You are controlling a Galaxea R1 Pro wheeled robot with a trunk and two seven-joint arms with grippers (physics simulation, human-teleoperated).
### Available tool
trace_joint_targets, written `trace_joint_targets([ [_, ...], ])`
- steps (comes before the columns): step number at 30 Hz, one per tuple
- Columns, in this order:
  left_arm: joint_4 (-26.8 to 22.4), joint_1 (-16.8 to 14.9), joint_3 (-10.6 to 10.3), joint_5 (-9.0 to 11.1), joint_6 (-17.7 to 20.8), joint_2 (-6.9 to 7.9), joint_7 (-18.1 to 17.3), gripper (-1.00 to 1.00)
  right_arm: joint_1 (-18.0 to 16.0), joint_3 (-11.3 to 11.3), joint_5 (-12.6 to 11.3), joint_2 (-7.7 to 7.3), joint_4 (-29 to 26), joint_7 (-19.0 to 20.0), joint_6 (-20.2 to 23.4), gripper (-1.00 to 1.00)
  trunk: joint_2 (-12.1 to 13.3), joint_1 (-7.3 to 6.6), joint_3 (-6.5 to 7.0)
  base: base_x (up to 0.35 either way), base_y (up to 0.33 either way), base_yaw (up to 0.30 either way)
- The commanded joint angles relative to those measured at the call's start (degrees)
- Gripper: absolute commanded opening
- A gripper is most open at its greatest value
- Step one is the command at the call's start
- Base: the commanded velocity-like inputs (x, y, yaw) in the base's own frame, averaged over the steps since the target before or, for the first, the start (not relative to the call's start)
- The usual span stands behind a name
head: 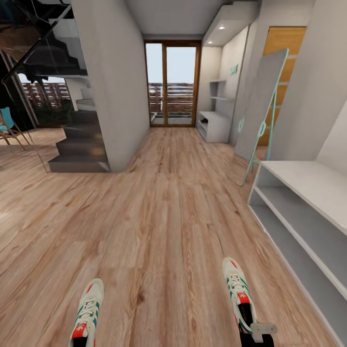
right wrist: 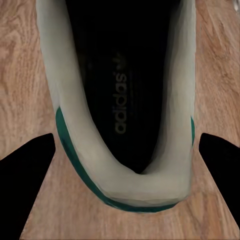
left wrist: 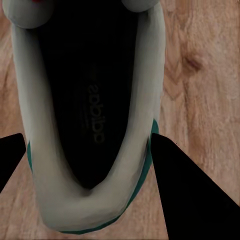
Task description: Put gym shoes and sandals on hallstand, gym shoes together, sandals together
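Wood-plank floor [head: 159,231] under both gym shoes [head: 87,311]; white hallstand [head: 308,212] rightward; both jaws gripping shoes.

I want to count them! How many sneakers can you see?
2. The left sneaker is held in the left gripper at bottom left; the right sneaker is held in the right gripper at bottom right, near the shoe rack.

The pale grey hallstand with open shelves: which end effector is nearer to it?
Right. The right end effector holds the off-white green-striped sneaker nearest the hallstand; the left end effector holds the other sneaker, farther from the hallstand.
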Motion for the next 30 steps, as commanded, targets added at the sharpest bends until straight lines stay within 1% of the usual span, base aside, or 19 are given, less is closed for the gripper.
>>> trace_joint_targets([
  [1, 0.0, 0.0, 0.5, -0.5, -0.2, -0.03, -0.2, -1.0, 0.0, -0.2, 0.6, 0.0, 0.0, -0.4, -0.1, -1.0, 0.0, 0.02, -0.05, 0.336, 0.122, 0.0],
  [14, 0.1, -0.1, 0.5, -0.5, -0.2, -0.03, -0.2, -1.0, 0.0, -0.2, 0.6, 0.0, 0.0, -0.4, -0.1, -1.0, 0.0, 0.02, -0.05, 0.336, 0.091, 0.0],
  [30, 0.0, 0.0, 0.5, -0.5, -0.3, -0.03, -0.2, -1.0, 0.0, -0.3, 0.6, 0.0, 0.0, -0.4, -0.1, -1.0, 0.0, 0.02, -0.05, 0.336, 0.007, 0.0],
])
